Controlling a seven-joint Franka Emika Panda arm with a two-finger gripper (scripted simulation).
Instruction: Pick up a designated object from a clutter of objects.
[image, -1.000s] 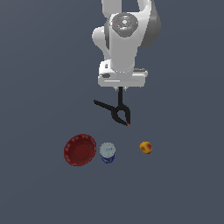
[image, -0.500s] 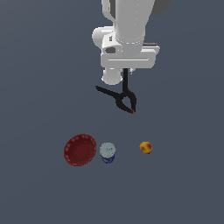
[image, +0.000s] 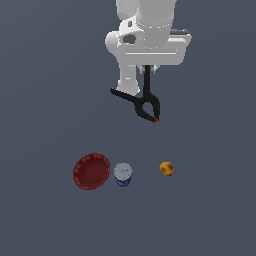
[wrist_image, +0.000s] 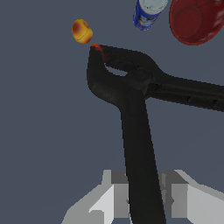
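Observation:
My gripper is shut on one long handle of the black spring clamp and holds it high above the floor. The clamp hangs down, its orange-red jaw tip low and its other handle splayed toward the exterior view's left. In the wrist view the clamp fills the middle, and my grey fingers grip its handle from both sides. Below lie the red bowl, the blue-and-white can and the orange-yellow ball.
The bowl, can and ball lie in a row on the plain dark grey floor, well below the clamp. They also show in the wrist view: bowl, can, ball.
My gripper has risen with the clamp in it, lifting it farther above the floor. The bowl, can and ball have not moved.

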